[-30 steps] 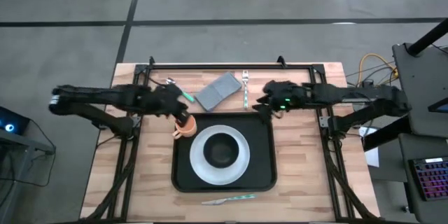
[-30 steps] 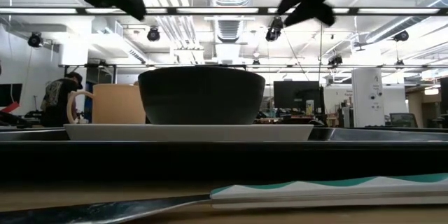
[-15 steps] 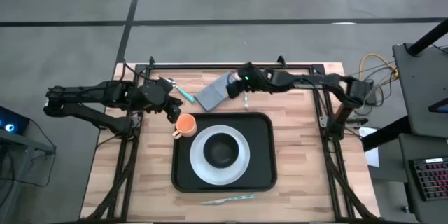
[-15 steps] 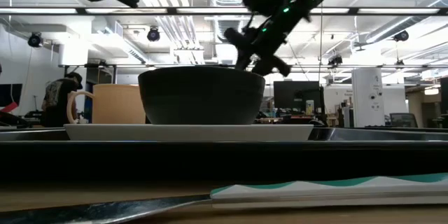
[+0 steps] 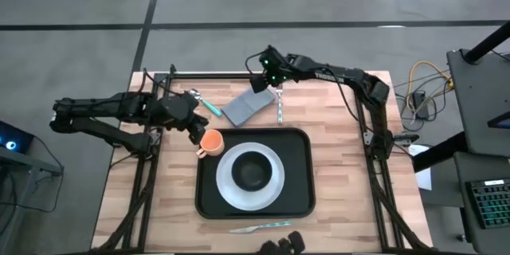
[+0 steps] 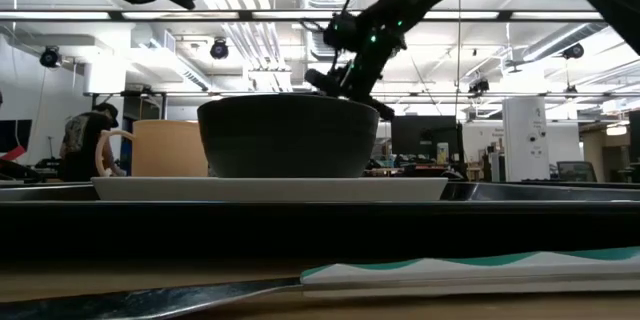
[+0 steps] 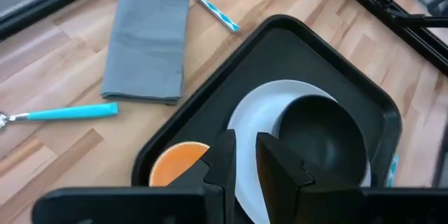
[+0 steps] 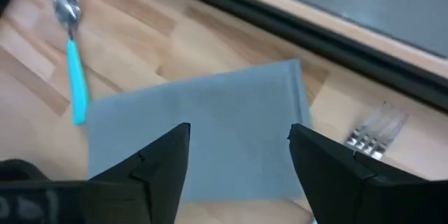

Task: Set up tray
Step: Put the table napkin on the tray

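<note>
The tray is located at the centre of the wooden table, toward its near edge. A white plate is seated inside the tray, and a black bowl is seated on the plate. An orange mug is positioned at the tray's far left corner, its handle turned toward the table's left side.

The right gripper is held above the far edge of a folded grey napkin. Its fingers are spread apart, and nothing is held between them. The fork, with a teal patterned handle, is laid just beside the napkin, on its right.

The left gripper is held over the table, just beside the mug. Its fingers are pressed close together, with a narrow gap and nothing pinched. A teal-handled spoon is laid on the table to the left of the napkin.

A knife with a teal patterned handle is laid along the table's near edge, in front of the tray.

No brand, label or legible writing is visible on any item.
</note>
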Tool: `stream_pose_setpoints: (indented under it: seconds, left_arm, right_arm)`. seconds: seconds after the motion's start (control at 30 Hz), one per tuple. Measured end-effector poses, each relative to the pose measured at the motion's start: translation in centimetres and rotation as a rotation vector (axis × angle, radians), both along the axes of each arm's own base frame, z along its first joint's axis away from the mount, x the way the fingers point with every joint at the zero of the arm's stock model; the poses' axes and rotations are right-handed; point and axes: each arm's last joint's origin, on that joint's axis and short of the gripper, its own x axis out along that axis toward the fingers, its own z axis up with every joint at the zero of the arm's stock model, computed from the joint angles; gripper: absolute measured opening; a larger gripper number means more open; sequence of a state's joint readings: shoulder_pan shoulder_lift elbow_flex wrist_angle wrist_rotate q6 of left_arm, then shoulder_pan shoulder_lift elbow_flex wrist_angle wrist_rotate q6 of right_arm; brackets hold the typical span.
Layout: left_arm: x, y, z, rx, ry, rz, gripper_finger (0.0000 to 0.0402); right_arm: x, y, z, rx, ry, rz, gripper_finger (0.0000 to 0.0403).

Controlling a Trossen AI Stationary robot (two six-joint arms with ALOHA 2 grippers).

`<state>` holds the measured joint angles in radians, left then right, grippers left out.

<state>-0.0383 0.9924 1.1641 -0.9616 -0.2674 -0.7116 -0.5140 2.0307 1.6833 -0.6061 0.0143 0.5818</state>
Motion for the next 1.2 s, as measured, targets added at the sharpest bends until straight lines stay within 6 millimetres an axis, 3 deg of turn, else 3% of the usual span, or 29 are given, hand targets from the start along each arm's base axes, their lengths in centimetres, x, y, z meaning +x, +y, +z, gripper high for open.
stream_pose_setpoints:
  seconds: [0.27, 0.67, 0.87, 1.2]
  left_arm:
    - [0.0, -0.1, 0.0, -0.026, 0.002, -0.031, 0.0038]
    - [0.0, -0.2, 0.0, -0.039, 0.002, -0.043, 0.0038]
    - [0.0, -0.2, 0.0, -0.039, 0.002, -0.042, 0.0038]
    - [0.0, -0.2, 0.0, -0.039, 0.002, -0.043, 0.0038]
  right_arm:
    - [0.2, -2.4, -2.7, 0.056, 0.096, 0.028, 0.0221]
    - [-1.6, -5.1, -4.3, 0.168, 0.083, 0.011, 0.0219]
    - [-2.2, -5.9, -4.5, 0.180, 0.061, 0.036, 0.0219]
    - [-3.3, -5.9, -6.8, 0.261, 0.047, 0.060, 0.0219]
